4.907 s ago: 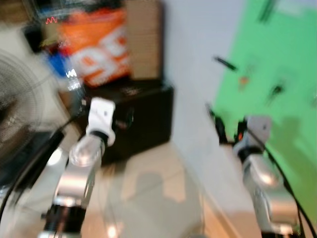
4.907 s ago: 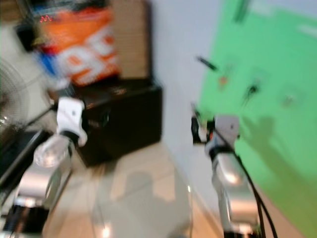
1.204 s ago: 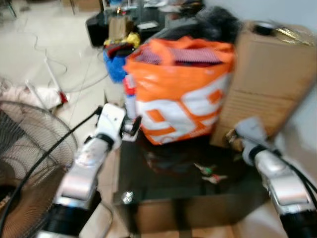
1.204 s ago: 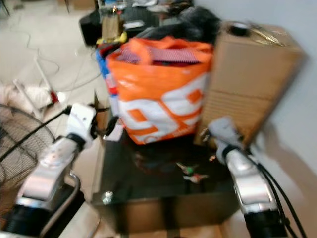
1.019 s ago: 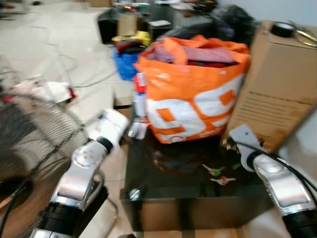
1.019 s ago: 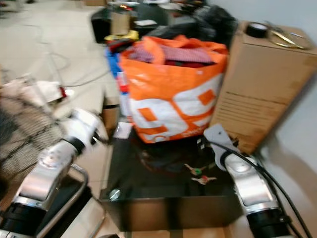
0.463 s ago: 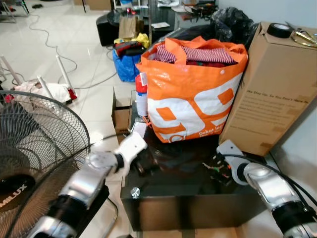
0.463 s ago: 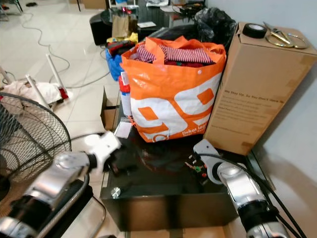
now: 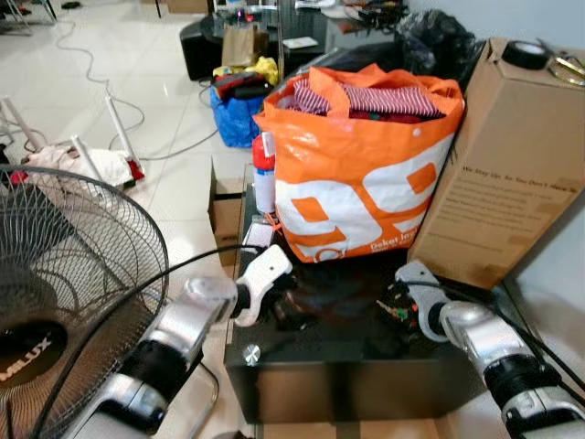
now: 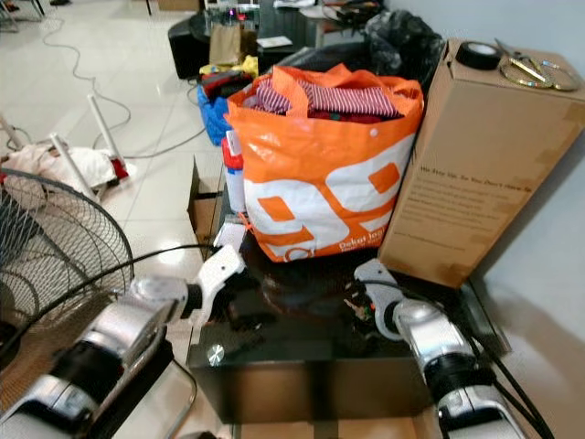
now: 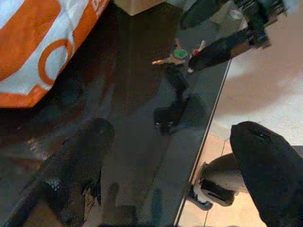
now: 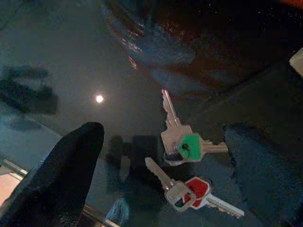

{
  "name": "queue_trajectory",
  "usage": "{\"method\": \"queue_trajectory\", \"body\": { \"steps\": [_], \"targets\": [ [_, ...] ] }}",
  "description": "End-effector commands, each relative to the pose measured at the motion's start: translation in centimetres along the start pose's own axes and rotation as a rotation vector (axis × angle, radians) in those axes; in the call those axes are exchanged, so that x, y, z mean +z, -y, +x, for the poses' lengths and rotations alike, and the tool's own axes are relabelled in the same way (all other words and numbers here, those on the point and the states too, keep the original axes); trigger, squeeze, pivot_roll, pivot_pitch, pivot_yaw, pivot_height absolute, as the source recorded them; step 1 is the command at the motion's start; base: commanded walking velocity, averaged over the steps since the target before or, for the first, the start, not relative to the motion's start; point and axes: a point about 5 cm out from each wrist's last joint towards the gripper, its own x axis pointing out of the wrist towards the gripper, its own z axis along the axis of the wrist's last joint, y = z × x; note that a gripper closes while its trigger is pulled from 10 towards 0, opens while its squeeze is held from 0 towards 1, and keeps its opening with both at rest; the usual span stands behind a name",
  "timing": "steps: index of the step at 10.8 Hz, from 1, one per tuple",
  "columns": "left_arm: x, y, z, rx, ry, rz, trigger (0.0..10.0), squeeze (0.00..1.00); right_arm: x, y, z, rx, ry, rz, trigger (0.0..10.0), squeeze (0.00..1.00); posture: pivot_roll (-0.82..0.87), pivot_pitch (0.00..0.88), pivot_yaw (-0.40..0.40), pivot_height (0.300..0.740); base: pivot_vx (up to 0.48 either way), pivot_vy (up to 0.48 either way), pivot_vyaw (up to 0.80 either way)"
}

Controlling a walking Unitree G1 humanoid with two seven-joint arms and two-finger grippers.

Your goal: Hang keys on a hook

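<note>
A bunch of keys (image 12: 182, 146), one with a green cap and one with a red cap (image 12: 196, 187), lies flat on the glossy black tabletop (image 9: 338, 343). My right gripper (image 12: 163, 135) hovers just above it, open, with one black finger on each side of the keys and nothing held. From the head, the keys (image 9: 396, 314) show right at the right gripper (image 9: 395, 297). My left gripper (image 9: 285, 309) hovers over the tabletop's left part, open and empty. In the left wrist view the keys (image 11: 177, 55) lie beyond it, beside the right gripper's fingers (image 11: 218, 46).
An orange shopping bag (image 9: 366, 183) full of clothes stands at the back of the table. A tall cardboard box (image 9: 507, 174) stands to its right. A floor fan (image 9: 64, 283) is close on the left. Bags and cables litter the tiled floor (image 9: 146, 119) behind.
The view has swung from a green wall to the black table. Both arms have come down over the tabletop, and the left gripper has slid further in towards the middle.
</note>
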Motion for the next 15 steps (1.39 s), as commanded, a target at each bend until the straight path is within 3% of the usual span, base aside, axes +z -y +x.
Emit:
{"method": "queue_trajectory", "body": {
  "steps": [1, 3, 6, 11, 15],
  "targets": [
    [0.6, 0.0, 0.3, -0.021, -0.007, 0.039, 10.0, 0.00, 0.4, 0.6, -0.1, -0.019, 0.020, 0.007, 10.0, 0.00, -0.13, 0.000, -0.009, 0.740, 0.000, 0.000, 0.00],
    [0.9, 0.0, 0.8, -0.033, -0.020, 0.060, 10.0, 0.00, 0.7, 1.4, -0.3, -0.037, 0.025, 0.001, 10.0, 0.00, -0.17, 0.000, -0.009, 0.740, 0.000, 0.000, 0.00],
    [0.8, 0.0, 0.4, -0.050, -0.009, 0.110, 10.0, 0.00, 1.0, 1.4, -0.4, -0.055, 0.086, 0.037, 10.0, 0.00, -0.18, 0.000, 0.027, 0.740, 0.000, 0.000, 0.00],
    [0.3, -0.3, -0.2, -0.087, -0.032, 0.105, 10.0, 0.00, 1.5, 1.2, 0.2, -0.098, 0.117, 0.075, 10.0, 0.00, -0.18, 0.000, 0.061, 0.740, 0.000, 0.000, 0.00],
    [-0.1, -0.4, 0.0, -0.096, -0.083, 0.082, 10.0, 0.00, 0.2, 1.3, 0.3, -0.056, 0.030, 0.086, 10.0, 0.00, -0.16, 0.000, 0.026, 0.740, 0.000, 0.000, 0.00]
  ]
}}
